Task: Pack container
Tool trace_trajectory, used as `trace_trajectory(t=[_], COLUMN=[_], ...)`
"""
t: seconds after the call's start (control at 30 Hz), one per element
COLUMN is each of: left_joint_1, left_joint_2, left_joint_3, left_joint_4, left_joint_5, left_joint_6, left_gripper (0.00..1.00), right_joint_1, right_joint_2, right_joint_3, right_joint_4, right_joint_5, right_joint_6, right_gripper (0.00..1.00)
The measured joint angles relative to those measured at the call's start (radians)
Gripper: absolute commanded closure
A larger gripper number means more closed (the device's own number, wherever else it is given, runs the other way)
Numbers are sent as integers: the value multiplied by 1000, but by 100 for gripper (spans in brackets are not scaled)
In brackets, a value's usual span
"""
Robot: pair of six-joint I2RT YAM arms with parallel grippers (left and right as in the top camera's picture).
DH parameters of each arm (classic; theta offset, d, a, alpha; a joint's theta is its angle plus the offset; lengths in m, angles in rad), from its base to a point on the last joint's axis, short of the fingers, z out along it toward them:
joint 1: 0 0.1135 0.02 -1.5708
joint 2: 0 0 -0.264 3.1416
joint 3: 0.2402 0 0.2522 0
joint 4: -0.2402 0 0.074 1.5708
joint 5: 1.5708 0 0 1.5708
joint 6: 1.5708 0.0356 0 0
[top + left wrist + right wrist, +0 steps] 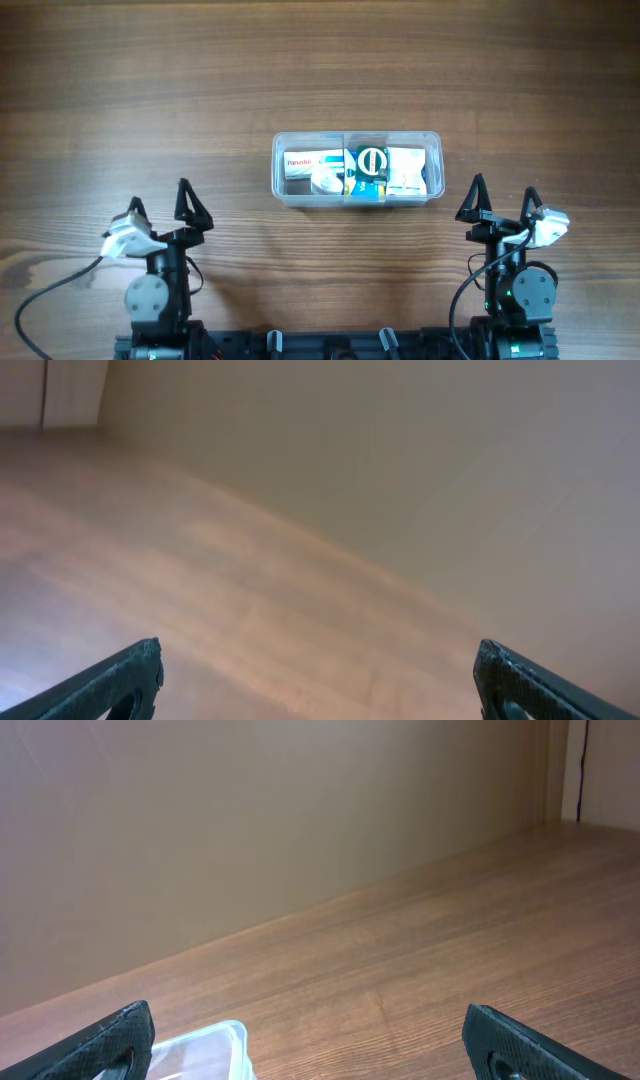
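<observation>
The clear plastic container sits at the middle of the wooden table, with several small boxes packed inside it: a white Panadol box, a teal and white box and a white box. Its corner also shows at the bottom left of the right wrist view. My left gripper is open and empty near the front left of the table; its fingertips frame bare wood in the left wrist view. My right gripper is open and empty at the front right, just right of the container.
A tan wall rises behind the table's far edge. A black cable trails from the left arm at the front left.
</observation>
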Motion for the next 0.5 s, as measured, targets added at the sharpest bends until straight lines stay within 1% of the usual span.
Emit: trace_trajectory(t=[0.07,0.5], left_joint_1=[0,0], left_joint_2=[3,3], left_joint_3=[-3,-2], left_joint_4=[-23,-23], left_joint_5=[1,3], left_joint_6=[0,0], left_gripper=[0,0], right_joint_1=[0,0], right_joint_2=[0,1], right_joint_3=[0,0], right_joint_4=[0,0], right_joint_5=[0,0], right_joint_6=[0,0], right_gripper=[0,0])
